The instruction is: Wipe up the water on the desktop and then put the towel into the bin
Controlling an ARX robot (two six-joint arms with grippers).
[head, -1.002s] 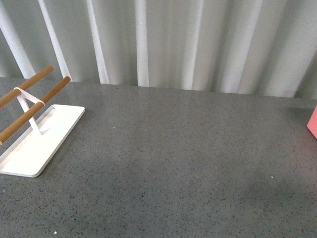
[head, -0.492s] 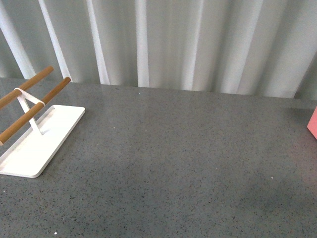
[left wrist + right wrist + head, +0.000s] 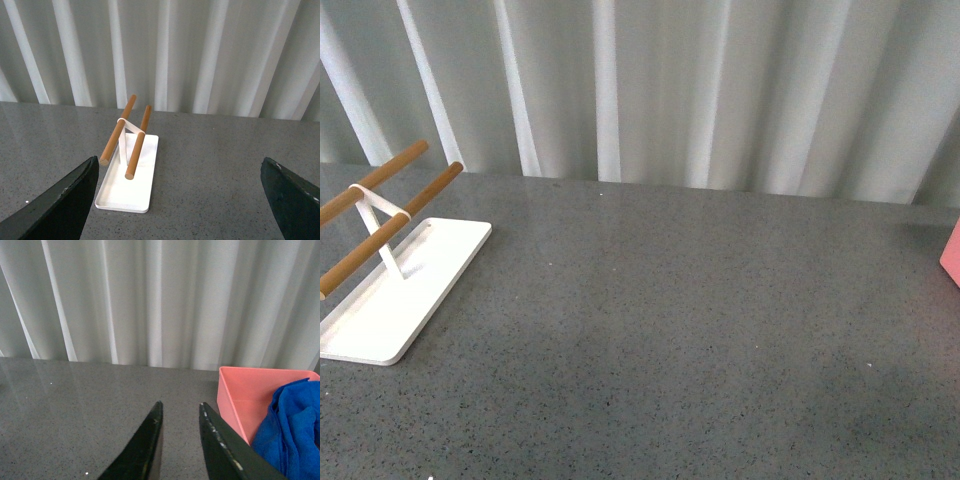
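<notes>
The dark grey speckled desktop fills the front view, and neither arm shows there. A corner of the salmon-pink bin peeks in at its right edge. In the right wrist view the blue fluffy towel lies bunched inside the bin. My right gripper is partly open with nothing between its fingers, above the desktop just beside the bin. My left gripper is open wide and empty, its dark fingers framing the desktop.
A white tray with two wooden rods stands at the left of the desktop; the left wrist view shows this tray ahead of the left gripper. A pleated pale curtain hangs behind the far edge.
The front view has shifted slightly: the tray and the desktop's far edge sit a little differently in the picture. Nothing on the desktop has moved.
</notes>
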